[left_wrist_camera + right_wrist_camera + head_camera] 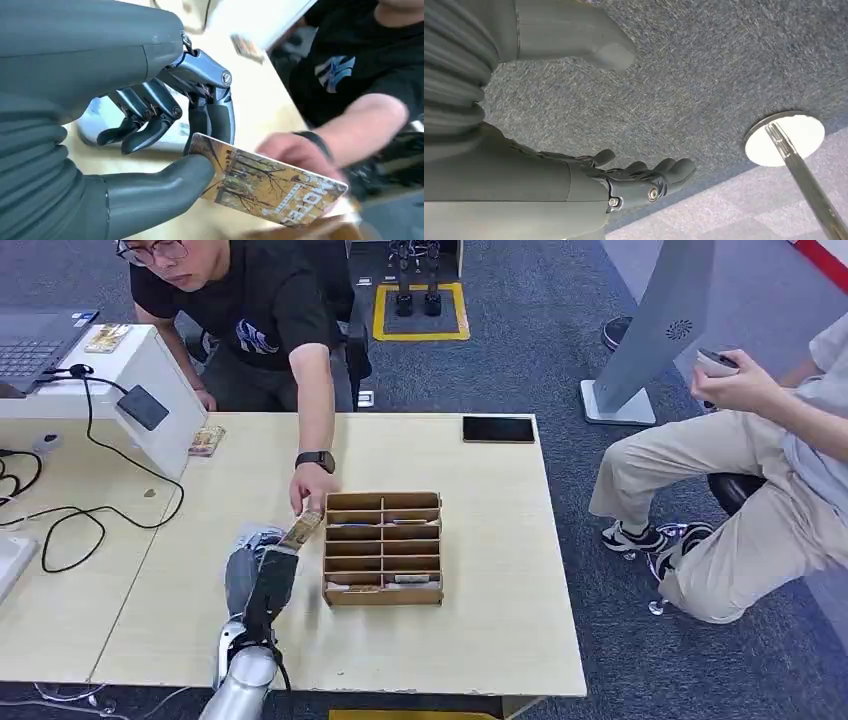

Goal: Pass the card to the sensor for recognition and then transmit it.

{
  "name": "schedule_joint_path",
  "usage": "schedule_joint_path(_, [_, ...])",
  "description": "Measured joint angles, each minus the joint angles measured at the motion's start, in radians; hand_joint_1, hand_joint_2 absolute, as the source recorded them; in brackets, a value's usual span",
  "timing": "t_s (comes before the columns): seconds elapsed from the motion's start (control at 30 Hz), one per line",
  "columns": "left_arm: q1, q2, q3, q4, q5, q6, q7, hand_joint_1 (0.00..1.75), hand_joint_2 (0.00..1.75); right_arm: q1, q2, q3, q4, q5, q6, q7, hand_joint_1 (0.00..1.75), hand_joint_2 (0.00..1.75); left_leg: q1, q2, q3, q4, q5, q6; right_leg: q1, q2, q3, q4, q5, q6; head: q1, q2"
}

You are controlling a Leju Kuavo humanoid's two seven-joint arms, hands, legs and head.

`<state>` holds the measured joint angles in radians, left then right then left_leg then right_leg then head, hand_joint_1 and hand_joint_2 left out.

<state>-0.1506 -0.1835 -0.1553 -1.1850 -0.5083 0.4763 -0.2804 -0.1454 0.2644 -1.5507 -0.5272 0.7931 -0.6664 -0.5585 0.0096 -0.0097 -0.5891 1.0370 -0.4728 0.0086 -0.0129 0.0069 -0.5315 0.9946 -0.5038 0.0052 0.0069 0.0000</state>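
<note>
Card [265,187] pinched in left hand [165,130], person's hand [295,152] touching it

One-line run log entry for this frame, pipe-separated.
left hand: holds card | person's hand: at card | right hand: open, hangs over carpet | sensor step: cannot tell

The card [265,187] is a flat rectangle printed with yellow-brown trees and white letters along one end. It is tilted, pinched at one corner by the left hand [165,125], just beside the cardboard box on the table. The sensor [143,407], a dark tilted pad, sits on the white stand, well apart.
</note>
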Motion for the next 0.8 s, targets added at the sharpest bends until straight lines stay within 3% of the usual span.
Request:
schedule_joint_path(0.13, [-0.029,0.000,-0.030,-0.080,0.122,-0.071,0.027,1.75,1.75,0.000,0.009,-0.002,-0.010,0.003,0.000,-0.007,0.00,1.75,0.000,0.000,0.000,0.000,0.000,0.000,0.000,0.000,0.000,0.000,0.000,0.000,0.000,0.000])
schedule_joint_path(0.43, [-0.129,0.007,-0.041,-0.100,0.280,-0.072,0.073,1.75,1.75,-0.004,0.011,-0.005,-0.007,0.015,0.000,-0.022,0.00,1.75,0.000,0.000,0.000,0.000,0.000,0.000,0.000,0.000,0.000,0.000,0.000,0.000,0.000,0.000])
schedule_joint_path(0.63, [-0.196,0.015,-0.041,-0.063,0.316,-0.035,0.107,1.75,1.75,-0.007,0.011,-0.006,0.003,0.024,0.000,-0.022,0.00,1.75,0.000,0.000,0.000,0.000,0.000,0.000,0.000,0.000,0.000,0.000,0.000,0.000,0.000,0.000])
schedule_joint_path(0.67, [-0.205,0.017,-0.041,-0.054,0.314,-0.026,0.111,0.63,1.75,-0.007,0.011,-0.006,0.005,0.026,0.000,-0.022,0.00,1.75,0.000,0.000,0.000,0.000,0.000,0.000,0.000,0.000,0.000,0.000,0.000,0.000,0.000,0.000])
schedule_joint_path(0.7, [-0.216,0.019,-0.041,-0.040,0.310,-0.016,0.115,0.00,1.75,-0.007,0.011,-0.006,0.008,0.032,0.000,-0.023,0.00,1.75,0.000,0.000,0.000,0.000,0.000,0.000,0.000,0.001,0.000,0.000,0.000,0.000,0.000,0.000])
schedule_joint_path(0.8, [-0.237,0.025,-0.041,0.003,0.286,0.013,0.123,0.00,1.75,-0.008,0.011,-0.006,0.013,0.040,0.000,-0.024,0.00,1.75,0.000,0.000,0.000,0.000,0.000,0.000,0.000,0.001,0.000,0.000,0.000,0.000,0.000,0.000])
